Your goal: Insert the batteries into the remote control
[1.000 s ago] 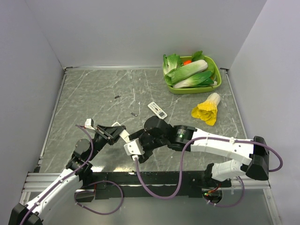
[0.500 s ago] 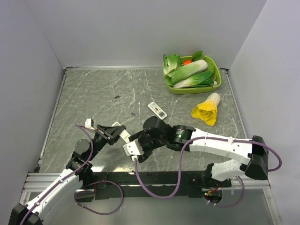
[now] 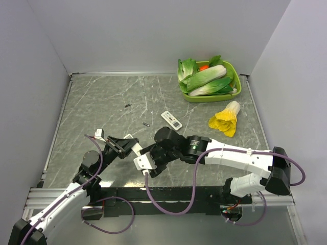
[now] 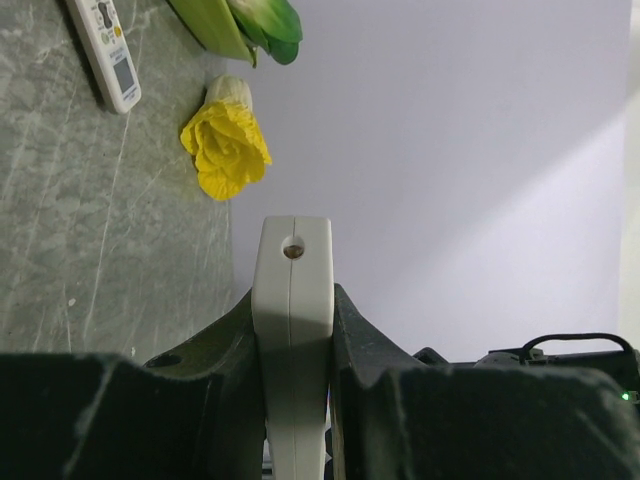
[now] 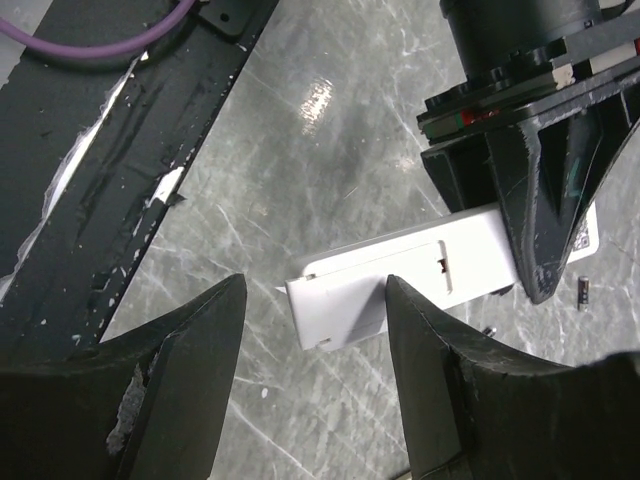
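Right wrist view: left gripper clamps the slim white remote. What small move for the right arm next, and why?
Probably ease the open right gripper onto the free end of the slim white plastic remote control: its fingers flank that end, and the rear battery cover looks shut.

Left tool clamped tight, right tool gaping wide, both arms reaching inward toward each other.

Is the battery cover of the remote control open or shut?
Shut, apparently: in the right wrist view the remote control shows a flat white back with the cover seated and no cavity visible.
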Motion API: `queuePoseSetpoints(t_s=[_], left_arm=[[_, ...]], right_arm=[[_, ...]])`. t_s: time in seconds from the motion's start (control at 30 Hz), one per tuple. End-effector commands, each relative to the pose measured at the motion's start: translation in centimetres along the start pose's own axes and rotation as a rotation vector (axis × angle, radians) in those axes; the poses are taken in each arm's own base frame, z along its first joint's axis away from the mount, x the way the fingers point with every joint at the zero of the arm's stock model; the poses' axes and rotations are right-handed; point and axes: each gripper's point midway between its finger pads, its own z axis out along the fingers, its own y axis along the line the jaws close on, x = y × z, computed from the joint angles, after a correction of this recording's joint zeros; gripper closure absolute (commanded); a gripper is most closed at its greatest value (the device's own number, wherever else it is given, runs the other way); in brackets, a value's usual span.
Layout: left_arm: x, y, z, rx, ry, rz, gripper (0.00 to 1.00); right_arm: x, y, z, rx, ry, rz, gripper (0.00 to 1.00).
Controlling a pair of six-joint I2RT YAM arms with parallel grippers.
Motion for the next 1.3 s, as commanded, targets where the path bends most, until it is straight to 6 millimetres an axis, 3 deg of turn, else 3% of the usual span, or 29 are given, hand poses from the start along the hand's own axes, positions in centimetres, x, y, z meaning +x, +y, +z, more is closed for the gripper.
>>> queuePoseSetpoints(t_s=[0.0, 0.33, 0.67, 0.93, 1.27], left_arm=[[1.2, -6.3, -0.3, 0.197, 0.070, 0.029, 0.97], [1.6, -8.2, -1.1, 0.258, 0.092, 0.035, 0.98], [3.0, -10.3, -2.0, 0.332, 0.173, 0.042, 0.98], [2.7, -11.1, -2.6, 0.364, 0.156, 0.011, 0.98], [-0.7, -10.5, -2.8, 0.368, -0.039, -0.081, 0.98]], right_arm=[[-0.7, 0.2, 0.4, -0.049, -0.009, -0.003, 0.37], [0.2, -0.4, 1.5, -0.053, -0.011, 0.029, 0.44], [1.5, -1.8, 2.5, -0.054, -0.023, 0.058, 0.60], [2.1, -3.1, 3.6, -0.023, -0.033, 0.063, 0.62], [1.8, 0.4, 3.7, -0.089, -0.068, 0.148, 0.61]])
